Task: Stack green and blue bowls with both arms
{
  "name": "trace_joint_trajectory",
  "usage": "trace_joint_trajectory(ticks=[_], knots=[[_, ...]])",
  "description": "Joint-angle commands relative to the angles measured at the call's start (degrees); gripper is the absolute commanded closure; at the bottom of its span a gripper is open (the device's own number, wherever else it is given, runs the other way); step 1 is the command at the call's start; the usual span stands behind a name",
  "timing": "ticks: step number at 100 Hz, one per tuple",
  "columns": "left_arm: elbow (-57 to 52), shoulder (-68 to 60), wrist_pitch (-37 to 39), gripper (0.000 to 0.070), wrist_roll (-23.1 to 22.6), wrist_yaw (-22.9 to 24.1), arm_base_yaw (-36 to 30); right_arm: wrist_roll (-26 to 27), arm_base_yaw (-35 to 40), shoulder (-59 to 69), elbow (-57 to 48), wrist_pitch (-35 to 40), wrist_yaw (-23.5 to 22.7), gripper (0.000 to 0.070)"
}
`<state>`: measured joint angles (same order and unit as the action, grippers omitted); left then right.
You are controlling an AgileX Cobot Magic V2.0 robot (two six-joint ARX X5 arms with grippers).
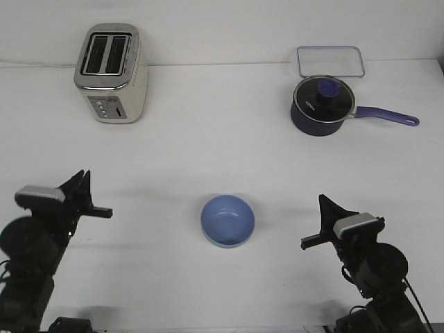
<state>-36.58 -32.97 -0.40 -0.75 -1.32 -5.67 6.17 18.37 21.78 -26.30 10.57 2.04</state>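
Observation:
The light blue bowl stands upright on the white table at front centre. A thin pale greenish rim shows under its near edge, which looks like the green bowl beneath it; the rest of that bowl is hidden. My left gripper is at the front left, well left of the bowl, with its fingers nearly closed and empty. My right gripper is at the front right, about a bowl's width from the bowl, also nearly closed and empty.
A cream and silver toaster stands at the back left. A dark navy saucepan with a lid and a long handle pointing right sits at the back right, with a clear rectangular lid behind it.

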Motion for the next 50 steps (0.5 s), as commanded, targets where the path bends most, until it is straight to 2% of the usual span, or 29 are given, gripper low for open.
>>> trace_joint_trajectory(ticks=[1,8,21,50], knots=[[7.8,6.3,7.1,0.0689,-0.4,0.1,0.4,-0.5,0.3,-2.9,1.9,-2.7,1.4,0.07],[12.5,11.3,8.4,0.0689,0.0,1.0,1.1,-0.4,0.3,-6.0,4.3,-5.0,2.8,0.07],[14.4,14.8,4.5,0.0689,1.5,4.8,1.6,-0.5,0.3,-6.7,4.6,-4.7,4.6,0.07],[14.3,16.2,5.0,0.0685,1.7,4.8,1.6,-0.4,0.3,-6.8,4.6,-4.6,5.7,0.07]])
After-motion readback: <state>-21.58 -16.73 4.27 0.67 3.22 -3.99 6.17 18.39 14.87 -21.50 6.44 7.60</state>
